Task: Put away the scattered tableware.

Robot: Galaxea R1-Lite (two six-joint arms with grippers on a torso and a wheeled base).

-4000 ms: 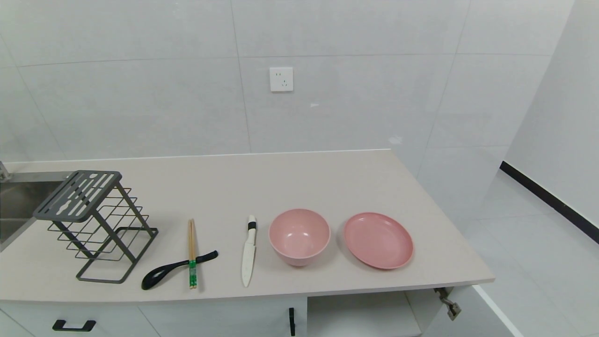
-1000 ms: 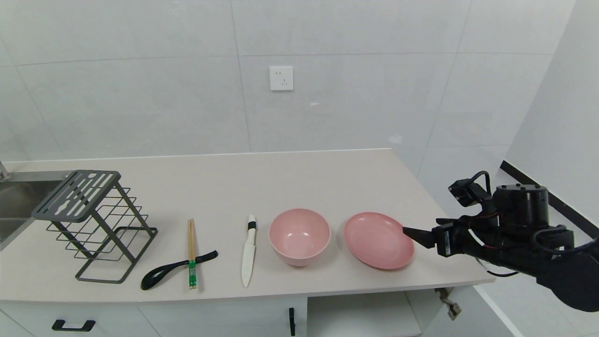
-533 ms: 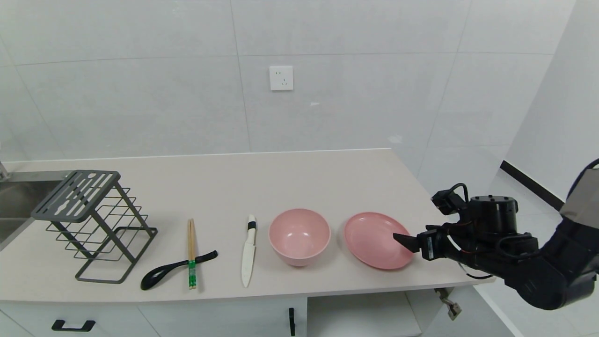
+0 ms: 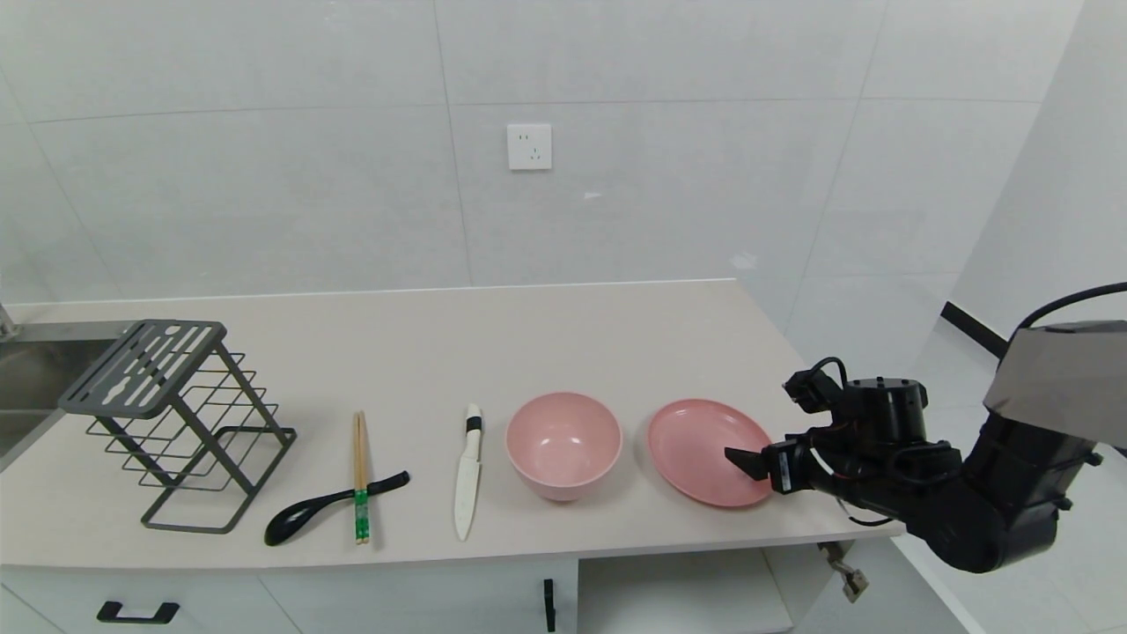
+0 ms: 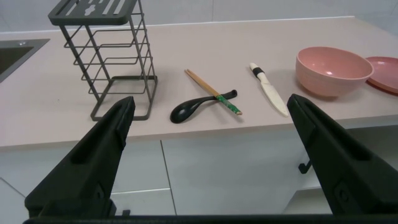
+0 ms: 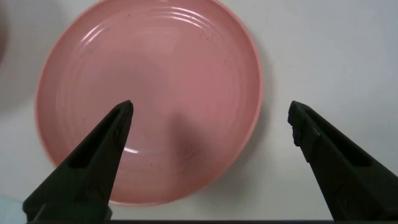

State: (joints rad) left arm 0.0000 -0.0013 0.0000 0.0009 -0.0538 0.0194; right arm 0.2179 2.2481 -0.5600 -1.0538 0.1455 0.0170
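Sliding in from the right, the right gripper (image 4: 744, 462) is now reaching over the right rim of the pink plate (image 4: 704, 445), where a second ago its tip was slightly less far in. Its fingers are spread wide apart and gripping nothing; from the wrist they are straddling the plate's right rim, so I'd say it is lining up to take that rim. The plate is lying flat near the right end of the surface (image 4: 528, 343), close to the front edge, nothing else touching it.

Working outward along the front: one pink bowl (image 4: 563, 445) is standing upright just beside the plate, then one white knife (image 4: 468, 471), then one pair of chopsticks (image 4: 361, 475) lying across the handle of one black spoon (image 4: 330, 506). One wire rack (image 4: 172, 423) is standing at the left end, probably where the cutlery is headed.

Meanwhile the left gripper (image 5: 209, 106) is hanging above and in front of the surface, fingers wide apart, carrying nothing, well clear of everything.
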